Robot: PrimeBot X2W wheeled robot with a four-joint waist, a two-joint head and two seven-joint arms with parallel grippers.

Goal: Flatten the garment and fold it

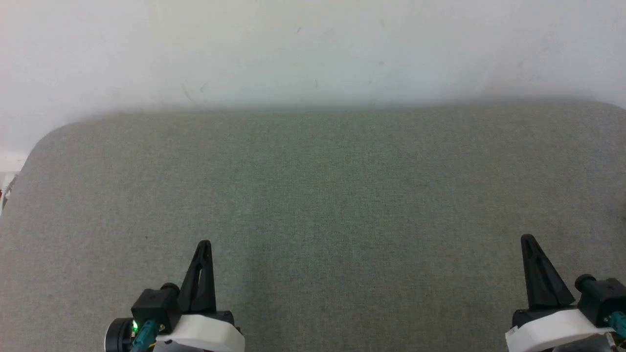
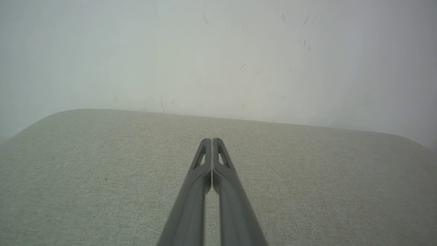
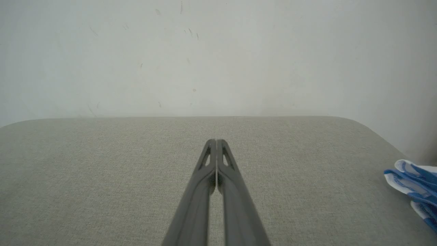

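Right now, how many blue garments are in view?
1: a blue, white-trimmed fabric garment at the right wrist view's right edge, on the grey woven surface; cut off there, so more may be hidden.

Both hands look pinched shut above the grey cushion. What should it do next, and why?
Probably swing the right hand rightward toward the blue-and-white cloth at the cushion edge, opening on the way; it and the left hand are shut, holding nothing.

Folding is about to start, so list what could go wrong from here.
1. The garment lies bunched to the right of the right gripper, near the edge of the grey surface; a sideways pull could drag it off.
2. The left gripper and right gripper are shut and empty; reaching in unopened might only shove the fabric.
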